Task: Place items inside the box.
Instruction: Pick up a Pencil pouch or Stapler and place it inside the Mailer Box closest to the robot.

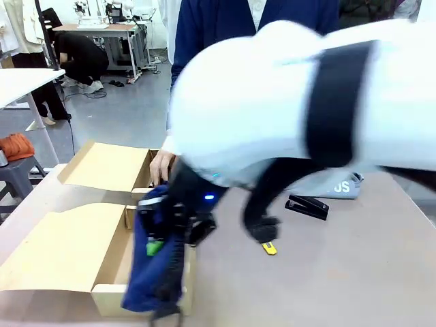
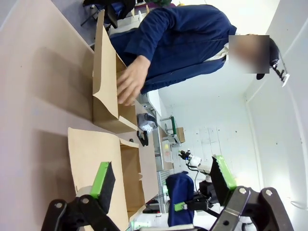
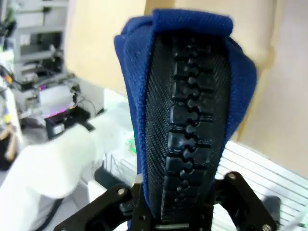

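Observation:
My right gripper (image 1: 161, 240) is shut on the long navy zip pouch (image 1: 151, 279), which hangs down over the near right edge of the open cardboard box (image 1: 61, 252). In the right wrist view the pouch (image 3: 185, 96) stands up between my right gripper's (image 3: 175, 214) fingers, black zipper facing the camera. A black stapler (image 1: 306, 206) lies on the table at the right. A yellow-and-black utility knife (image 1: 270, 248) lies nearer, partly hidden by my arm. My left gripper (image 2: 163, 180) is open and holds nothing; it looks at the box (image 2: 91, 149) and the pouch (image 2: 180, 197).
A person in a navy top stands at the far side, one hand (image 1: 162, 167) at a second open cardboard box behind the first. A grey cloth item with lettering (image 1: 334, 185) lies behind the stapler. My bulky right arm (image 1: 286, 102) blocks the middle of the front view.

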### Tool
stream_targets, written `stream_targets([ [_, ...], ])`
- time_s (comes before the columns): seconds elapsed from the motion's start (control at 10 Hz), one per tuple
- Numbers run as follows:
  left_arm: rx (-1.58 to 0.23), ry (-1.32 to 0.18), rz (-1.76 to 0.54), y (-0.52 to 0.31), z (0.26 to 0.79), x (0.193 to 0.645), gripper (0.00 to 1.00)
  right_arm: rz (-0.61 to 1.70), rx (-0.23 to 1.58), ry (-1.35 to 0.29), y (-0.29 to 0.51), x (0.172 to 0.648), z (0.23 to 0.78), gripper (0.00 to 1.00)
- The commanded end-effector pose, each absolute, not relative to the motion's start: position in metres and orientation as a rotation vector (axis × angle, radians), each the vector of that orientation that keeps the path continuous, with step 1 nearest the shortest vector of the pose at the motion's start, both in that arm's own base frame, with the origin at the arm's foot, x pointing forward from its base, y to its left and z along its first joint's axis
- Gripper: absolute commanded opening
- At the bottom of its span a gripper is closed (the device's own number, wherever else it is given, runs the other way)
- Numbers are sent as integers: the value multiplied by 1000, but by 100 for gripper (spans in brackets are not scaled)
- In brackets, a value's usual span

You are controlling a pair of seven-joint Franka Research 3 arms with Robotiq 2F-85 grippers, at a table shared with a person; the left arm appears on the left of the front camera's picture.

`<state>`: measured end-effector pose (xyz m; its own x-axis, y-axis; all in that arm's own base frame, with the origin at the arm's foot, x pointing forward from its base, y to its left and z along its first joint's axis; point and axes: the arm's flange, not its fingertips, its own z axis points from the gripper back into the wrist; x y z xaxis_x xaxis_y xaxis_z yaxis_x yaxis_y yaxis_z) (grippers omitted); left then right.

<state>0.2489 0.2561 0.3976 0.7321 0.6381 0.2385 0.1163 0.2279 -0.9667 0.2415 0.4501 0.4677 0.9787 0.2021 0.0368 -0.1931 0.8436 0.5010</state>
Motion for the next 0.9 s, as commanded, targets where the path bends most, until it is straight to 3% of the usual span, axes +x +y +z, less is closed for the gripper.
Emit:
stream_targets([
  [0.0,-1329,-736,389,255,399,250,100,243,546,24,424,229,479,6],
  [0.2,-1329,-736,389,255,399,250,100,214,528,29,454,250,460,6],
  [0.3,-1329,-736,389,255,399,250,100,147,466,-46,458,245,461,6],
  [0.6,-1329,-736,389,255,399,250,100,55,481,-94,488,293,463,6],
  [0.8,-1329,-736,389,255,399,250,100,-27,374,-107,501,316,450,6],
])
